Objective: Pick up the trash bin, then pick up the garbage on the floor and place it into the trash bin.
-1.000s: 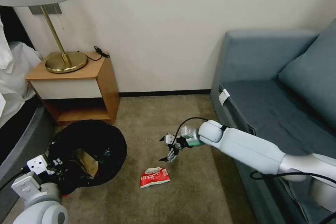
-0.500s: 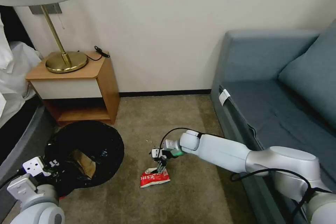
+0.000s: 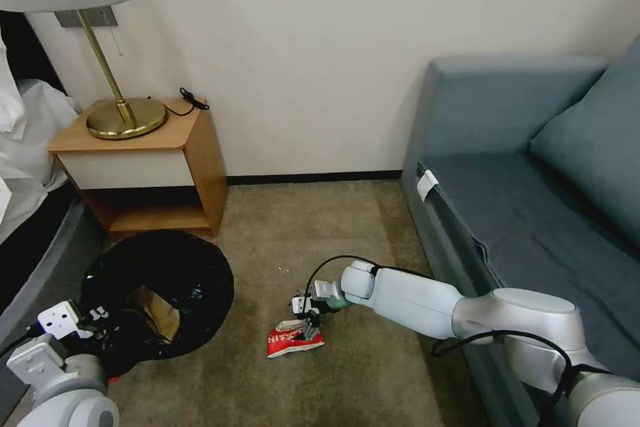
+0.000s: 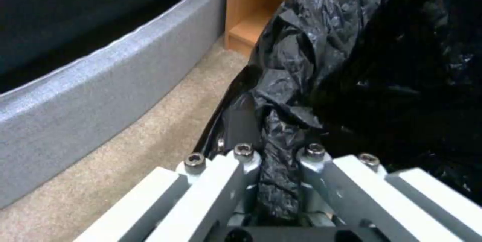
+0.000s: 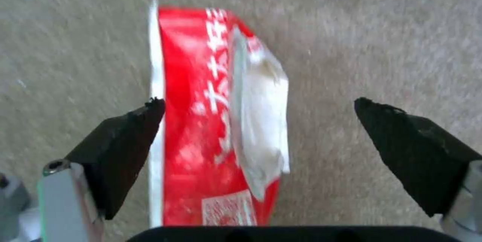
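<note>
a: where is the right gripper (image 5: 256,121)?

b: low over the red-and-white packet (image 3: 294,338) on the carpet (image 3: 373,373), its fingers spread to either side of it.

a: and the left gripper (image 4: 273,174)?

b: it is clamped on the black bag at the trash bin (image 3: 157,293) rim. the right one should sink until both fingertips straddle the packet, then close gently, since it is flat and crumpled.

The right arm is stretched out low and forward, bent at the elbow. The right gripper (image 3: 309,327) is pointed down, with its two black fingers (image 5: 120,148) spread wide apart. The left arm is held low at the robot's left side. The left gripper (image 4: 278,170) is squeezed tight on black plastic.
</note>
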